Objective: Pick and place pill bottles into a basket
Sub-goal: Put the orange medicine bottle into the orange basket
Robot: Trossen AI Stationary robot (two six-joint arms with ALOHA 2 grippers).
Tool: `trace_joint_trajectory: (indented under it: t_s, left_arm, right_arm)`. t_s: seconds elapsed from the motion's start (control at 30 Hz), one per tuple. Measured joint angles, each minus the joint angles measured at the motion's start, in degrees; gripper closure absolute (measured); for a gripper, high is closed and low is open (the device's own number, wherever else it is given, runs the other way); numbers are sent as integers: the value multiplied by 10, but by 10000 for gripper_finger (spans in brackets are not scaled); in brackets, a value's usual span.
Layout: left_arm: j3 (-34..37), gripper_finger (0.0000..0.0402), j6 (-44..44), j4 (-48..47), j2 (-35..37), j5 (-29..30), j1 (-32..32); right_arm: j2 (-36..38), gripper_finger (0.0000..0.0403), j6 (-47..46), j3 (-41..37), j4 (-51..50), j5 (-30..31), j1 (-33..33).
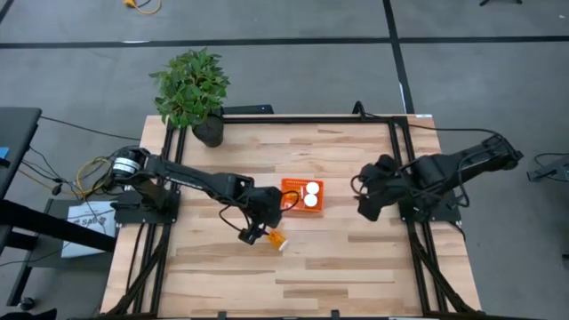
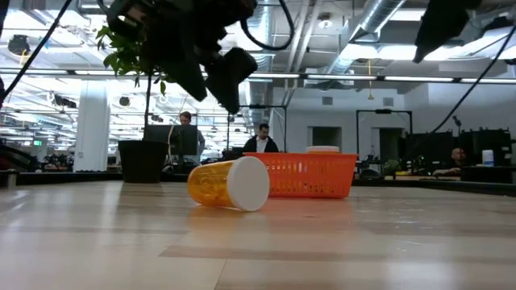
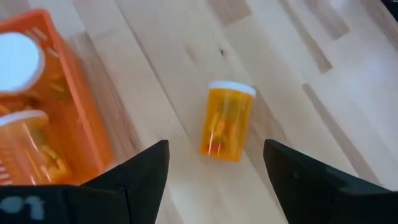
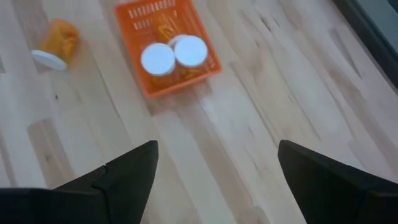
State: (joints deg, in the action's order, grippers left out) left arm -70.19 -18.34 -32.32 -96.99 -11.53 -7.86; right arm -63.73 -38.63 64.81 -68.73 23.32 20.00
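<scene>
An orange pill bottle with a white cap lies on its side on the table (image 1: 278,239), also in the low view (image 2: 228,184), the left wrist view (image 3: 226,121) and the right wrist view (image 4: 56,42). The orange basket (image 1: 302,196) holds two upright bottles, white caps up (image 4: 174,55). My left gripper (image 1: 252,233) hangs open just left of and above the lying bottle, its fingers (image 3: 149,174) apart on either side of it, touching nothing. My right gripper (image 1: 366,206) is open and empty, right of the basket.
A potted plant (image 1: 194,92) stands at the table's far left corner. Bare wooden tabletop (image 1: 338,276) lies along the near side. People sit at desks in the room beyond the table (image 2: 262,138).
</scene>
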Motion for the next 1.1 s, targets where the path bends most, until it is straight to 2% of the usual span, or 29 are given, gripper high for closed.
trace_joint_trajectory:
  t_s: [0.23, 0.5, 0.87, 1.1]
  left_arm:
    - [-3, 150, -2, 0, -19, -8, 0]
    - [-6, 150, -5, 20, -35, -31, -9]
    - [-6, 150, -11, 22, -35, 18, -27]
    - [-5, 150, 2, 9, -48, 24, -27]
  right_arm:
    - [34, 78, 0, -37, -3, -1, -10]
    - [24, 78, 7, -47, -16, -5, -10]
    - [16, 78, 16, -47, -30, -7, -10]
    - [16, 78, 16, -47, -30, 7, -10]
